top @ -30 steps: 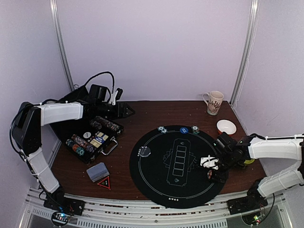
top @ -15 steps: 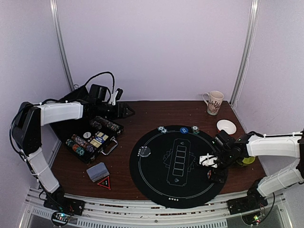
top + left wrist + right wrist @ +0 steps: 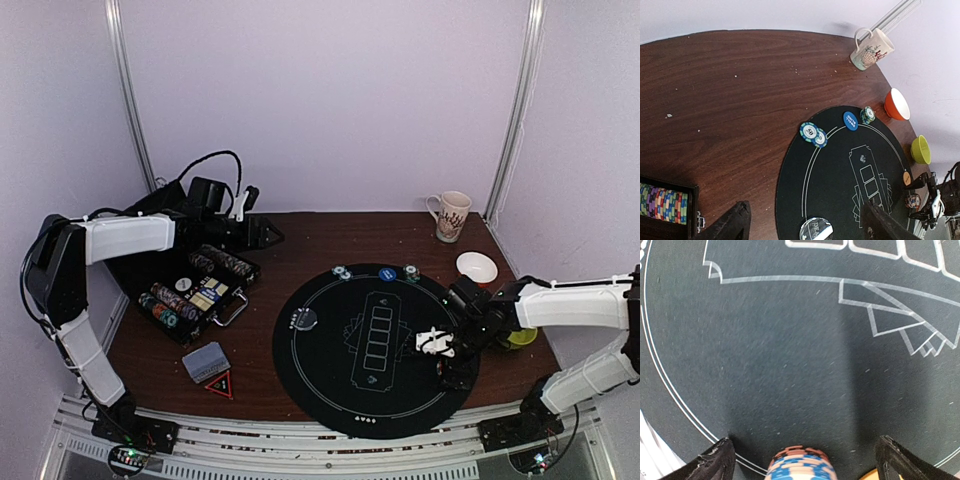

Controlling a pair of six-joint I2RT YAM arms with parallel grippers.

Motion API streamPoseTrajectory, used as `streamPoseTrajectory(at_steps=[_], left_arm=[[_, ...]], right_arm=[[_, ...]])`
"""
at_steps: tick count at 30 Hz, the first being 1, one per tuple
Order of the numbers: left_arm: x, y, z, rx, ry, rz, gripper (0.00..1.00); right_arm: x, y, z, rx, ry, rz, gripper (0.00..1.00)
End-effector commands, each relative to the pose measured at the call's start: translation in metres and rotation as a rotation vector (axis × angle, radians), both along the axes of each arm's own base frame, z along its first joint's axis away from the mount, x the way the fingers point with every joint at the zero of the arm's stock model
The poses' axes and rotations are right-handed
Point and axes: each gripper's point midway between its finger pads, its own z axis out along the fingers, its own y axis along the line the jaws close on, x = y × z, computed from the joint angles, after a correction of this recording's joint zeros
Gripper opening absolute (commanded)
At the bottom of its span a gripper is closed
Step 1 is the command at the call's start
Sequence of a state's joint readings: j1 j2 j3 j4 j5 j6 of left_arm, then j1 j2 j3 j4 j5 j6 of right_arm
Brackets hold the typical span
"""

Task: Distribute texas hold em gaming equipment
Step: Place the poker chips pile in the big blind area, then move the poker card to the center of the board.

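Note:
In the right wrist view a short stack of blue, white and orange striped chips [image 3: 800, 464] stands on the black round mat [image 3: 790, 350]. My right gripper [image 3: 804, 445] is open, with a finger on each side of the stack and not touching it. A bit of the orange button [image 3: 871, 476] shows beside the stack. In the top view the right gripper [image 3: 452, 366] is over the mat's right edge. My left gripper [image 3: 268, 234] is open and empty at the back left. The left wrist view shows two chips [image 3: 814, 134], a blue button [image 3: 850, 120], one more chip [image 3: 868, 115] and a clear button [image 3: 816, 230].
An open chip case [image 3: 195, 290] lies at the left, with the grey-blue card deck [image 3: 205, 362] and a red triangle [image 3: 220, 385] in front of it. A patterned mug [image 3: 452, 215], an orange bowl [image 3: 477, 267] and a green bowl [image 3: 522, 338] stand at the right.
My right gripper has shifted slightly left, farther onto the mat. The left arm has not moved.

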State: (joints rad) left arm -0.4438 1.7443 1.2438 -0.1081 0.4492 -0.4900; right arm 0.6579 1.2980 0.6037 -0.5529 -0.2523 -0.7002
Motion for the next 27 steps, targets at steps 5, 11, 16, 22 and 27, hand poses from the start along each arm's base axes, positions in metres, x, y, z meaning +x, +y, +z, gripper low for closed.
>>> streamPoseTrajectory(at_steps=[5, 11, 16, 22, 27], left_arm=[[0.007, -0.001, 0.012, -0.013, -0.039, -0.018, 0.79], [0.002, 0.000, 0.013, -0.004, -0.040, -0.025, 0.79], [-0.005, 0.016, 0.015, 0.065, -0.022, 0.019, 0.79], [-0.039, 0.075, 0.026, 0.341, 0.033, 0.177, 0.79], [-0.090, 0.088, 0.034, 0.466, 0.091, 0.182, 0.78]], right_arm=[[0.030, 0.033, 0.040, 0.112, -0.076, -0.010, 1.00], [0.029, 0.045, 0.061, 0.156, -0.044, 0.021, 1.00], [0.076, 0.091, 0.130, 0.435, -0.206, -0.116, 1.00], [0.141, 0.115, 0.211, 0.644, -0.410, -0.325, 1.00], [0.155, 0.120, 0.219, 0.613, -0.443, -0.307, 1.00]])
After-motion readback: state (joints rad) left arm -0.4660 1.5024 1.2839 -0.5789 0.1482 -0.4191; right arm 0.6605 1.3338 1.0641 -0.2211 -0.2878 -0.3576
